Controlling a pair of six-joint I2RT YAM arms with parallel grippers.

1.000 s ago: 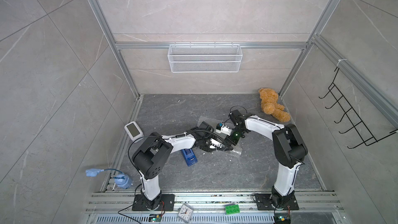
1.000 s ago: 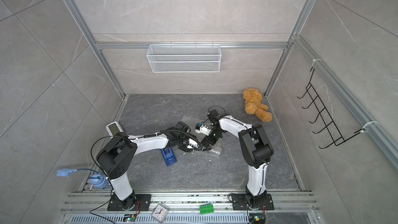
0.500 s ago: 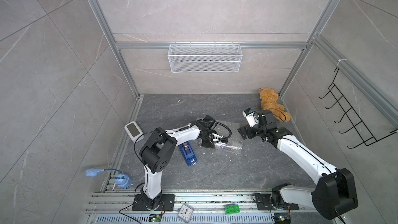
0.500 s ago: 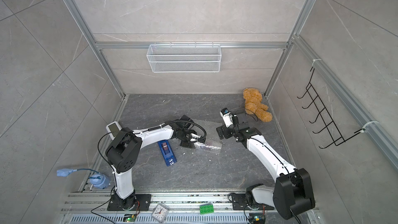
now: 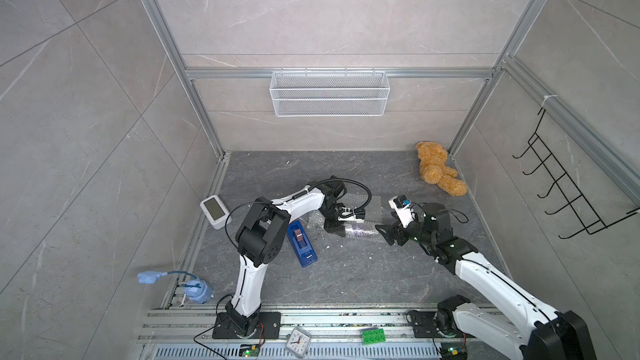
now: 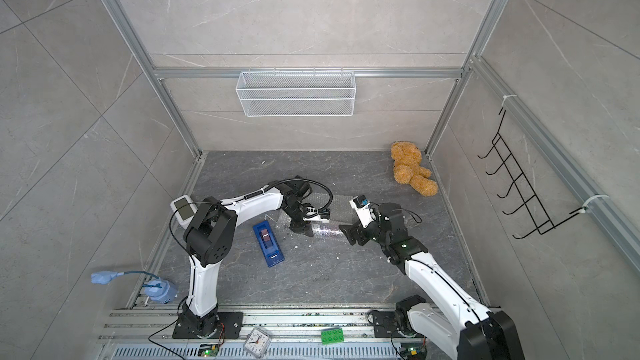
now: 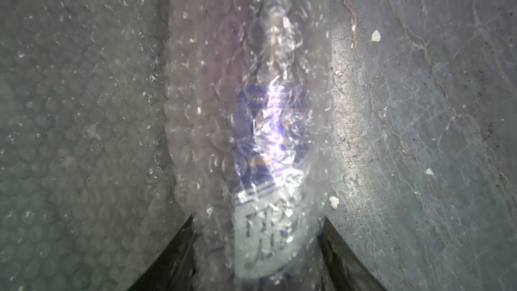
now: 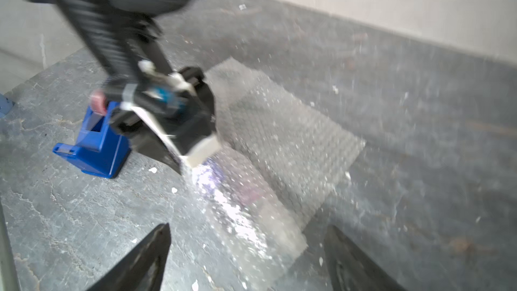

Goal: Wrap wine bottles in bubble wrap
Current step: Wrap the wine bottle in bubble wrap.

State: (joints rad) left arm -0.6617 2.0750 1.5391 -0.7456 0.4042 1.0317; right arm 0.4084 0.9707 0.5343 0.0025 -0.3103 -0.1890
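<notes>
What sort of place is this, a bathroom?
Probably a robot test booth: tiled panels in an aluminium frame, left arm and right arm bolted to a front rail, wire basket on the wall.

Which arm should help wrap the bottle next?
Probably right: the right gripper hangs open near the bubble wrap, while the left gripper is busy, clamped around the wrapped wine bottle.

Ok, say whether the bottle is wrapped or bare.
Wrapped: bubble wrap rolled around the bottle, label showing through; spare sheet lies flat beside it.
</notes>
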